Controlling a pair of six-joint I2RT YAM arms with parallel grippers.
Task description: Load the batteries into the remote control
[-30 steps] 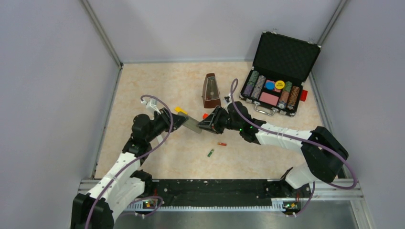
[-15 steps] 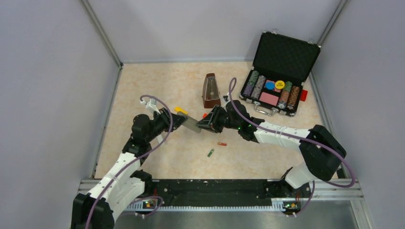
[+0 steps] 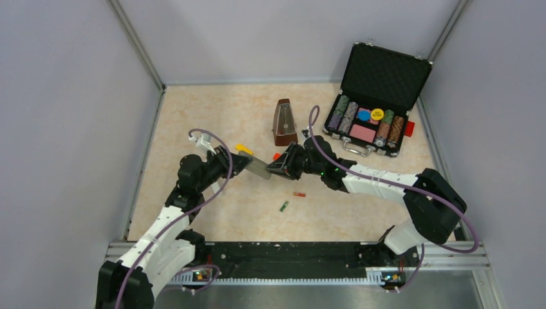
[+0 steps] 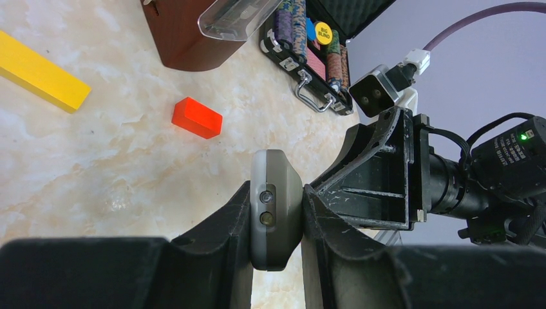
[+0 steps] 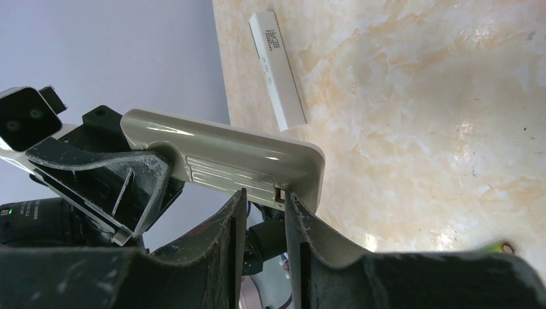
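Left gripper [image 4: 275, 199]: jaws partly closed and clamped on one end of the remote control [image 5: 225, 154], holding it off the table [image 3: 212, 116], edge-on to my left wrist camera. No change from a second ago, same grip, same spot.

Right gripper [image 5: 264, 196]: fingers drawn close with a narrow gap, tips up against the remote's lower edge at the end of the ribbed cover. I cannot tell if they actually pinch it or just touch. The tips sit where they did before; only the right arm's elbow has edged slightly toward the left.

The remote spans the gap between the two grippers, mid-table, cover on.

Red-orange battery [image 3: 299, 194] and green battery [image 3: 283, 206] lie loose on the table, just nearer to the bases than the right gripper, apart from each other, neither moved.

Further out: red-orange block [image 4: 196, 118] and yellow block [image 4: 42, 74] beyond the remote, white bar [image 5: 277, 67] flat on the table, metronome [image 3: 284, 121] upright behind, open chip case [image 3: 373, 109] far right. All unchanged.
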